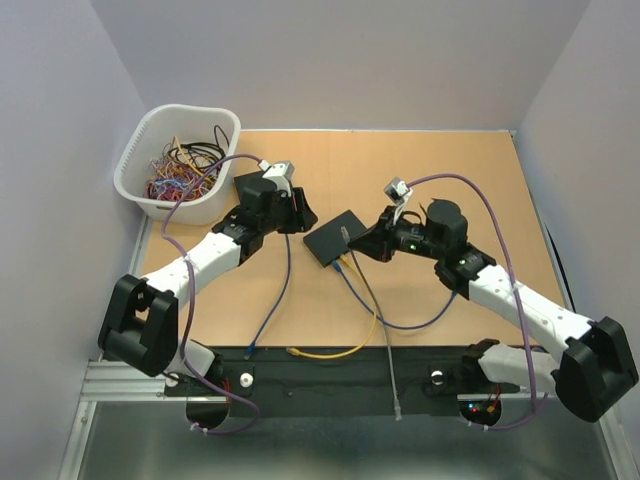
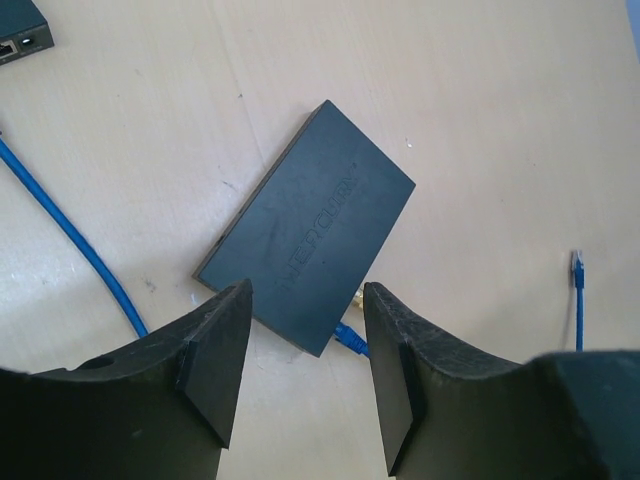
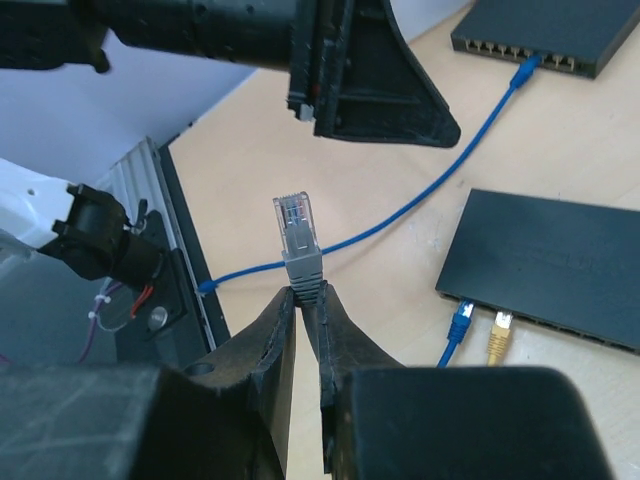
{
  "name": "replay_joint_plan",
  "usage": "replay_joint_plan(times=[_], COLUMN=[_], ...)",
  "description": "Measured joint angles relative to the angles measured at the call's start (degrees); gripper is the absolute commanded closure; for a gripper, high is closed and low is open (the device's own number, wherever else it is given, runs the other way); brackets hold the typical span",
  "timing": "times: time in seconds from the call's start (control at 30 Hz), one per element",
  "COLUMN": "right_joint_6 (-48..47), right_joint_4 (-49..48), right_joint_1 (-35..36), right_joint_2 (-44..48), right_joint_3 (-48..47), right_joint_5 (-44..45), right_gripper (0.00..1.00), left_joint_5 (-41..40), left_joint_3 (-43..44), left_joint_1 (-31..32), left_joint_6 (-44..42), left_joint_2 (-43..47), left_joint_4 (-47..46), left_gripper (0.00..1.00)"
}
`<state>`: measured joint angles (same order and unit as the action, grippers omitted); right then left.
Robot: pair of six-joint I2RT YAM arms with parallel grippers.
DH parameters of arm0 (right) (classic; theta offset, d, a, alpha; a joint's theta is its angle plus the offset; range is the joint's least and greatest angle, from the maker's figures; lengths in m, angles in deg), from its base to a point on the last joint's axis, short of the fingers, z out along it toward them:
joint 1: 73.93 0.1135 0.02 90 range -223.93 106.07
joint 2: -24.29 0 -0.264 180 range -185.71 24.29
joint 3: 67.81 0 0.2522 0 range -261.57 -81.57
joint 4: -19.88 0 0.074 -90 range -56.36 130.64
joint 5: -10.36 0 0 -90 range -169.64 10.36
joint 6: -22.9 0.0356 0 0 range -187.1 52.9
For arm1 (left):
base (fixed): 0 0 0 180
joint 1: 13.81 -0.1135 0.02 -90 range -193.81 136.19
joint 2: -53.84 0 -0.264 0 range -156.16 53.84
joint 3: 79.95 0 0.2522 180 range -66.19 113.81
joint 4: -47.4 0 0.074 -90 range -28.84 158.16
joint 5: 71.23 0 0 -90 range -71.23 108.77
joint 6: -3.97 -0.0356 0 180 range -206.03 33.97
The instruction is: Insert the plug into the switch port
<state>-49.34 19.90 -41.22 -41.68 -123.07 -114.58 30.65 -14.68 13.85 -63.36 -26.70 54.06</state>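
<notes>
While right tool (image 3: pixel 307 297) pinches plug (image 3: pixel 297 232) upright, left tool (image 2: pixel 307 295) hovers over switch (image 2: pixel 322 205).

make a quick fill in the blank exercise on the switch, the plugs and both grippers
1. The plug pinched in the right gripper is coloured ___.
2. Beside the blue plug in the switch, the other plugged-in connector is coloured ___.
3. The left gripper hangs above the switch with its jaws ___.
4. The basket of spare cables at the far left corner is coloured ___.

Missing words: grey; yellow; open; white.
</notes>
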Motion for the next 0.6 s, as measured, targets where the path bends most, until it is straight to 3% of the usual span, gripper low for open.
replay_joint_plan(times=[0.23, 0.6], right_joint_6=[0.35, -7.45], right_joint_4=[2.29, 8.83], right_joint_1=[0.00, 0.02], right_joint_2=[9.14, 9.35], right_joint_3=[-3.52, -26.01], right_joint_5=[1.92, 9.88], right_gripper=[1.00, 0.99], left_joint_5=[-0.44, -1.01], left_joint_3=[-0.39, -0.39], left_joint_1=[0.00, 0.00], left_joint_6=[0.66, 1.42], left_joint_2=[2.45, 5.55], left_joint_4=[-0.92, -1.16], left_gripper=[0.42, 0.42])
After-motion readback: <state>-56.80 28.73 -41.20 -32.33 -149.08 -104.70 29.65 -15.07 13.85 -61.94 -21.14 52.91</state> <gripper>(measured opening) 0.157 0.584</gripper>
